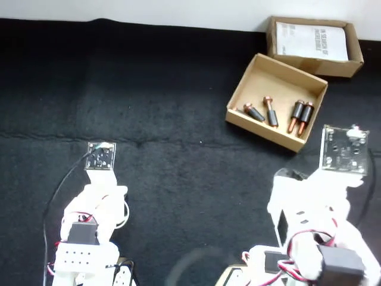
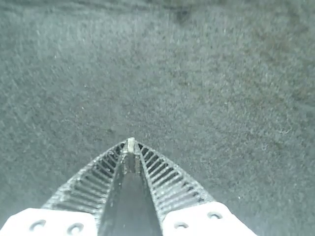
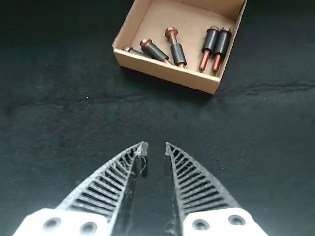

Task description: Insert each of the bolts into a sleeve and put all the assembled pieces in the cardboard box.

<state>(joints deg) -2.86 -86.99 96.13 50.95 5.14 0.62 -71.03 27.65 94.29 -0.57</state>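
The assembled pieces (image 1: 271, 113) are lying inside the cardboard box (image 1: 280, 77), which is sitting at about two o'clock on the worktop (image 1: 178, 119). The left hand (image 2: 130, 145) is resting with its fingers together, holding nothing. The right hand (image 3: 155, 146) is hanging slightly apart and empty. Each piece is probably light, rigid, smooth and prone to rolling, so gripping across the dark sleeve (image 3: 178, 50) looks best.

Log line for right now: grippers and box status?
left gripper shut, empty, over black cloth | right gripper open, empty, short of cardboard box | sleeved bolts lying inside cardboard box
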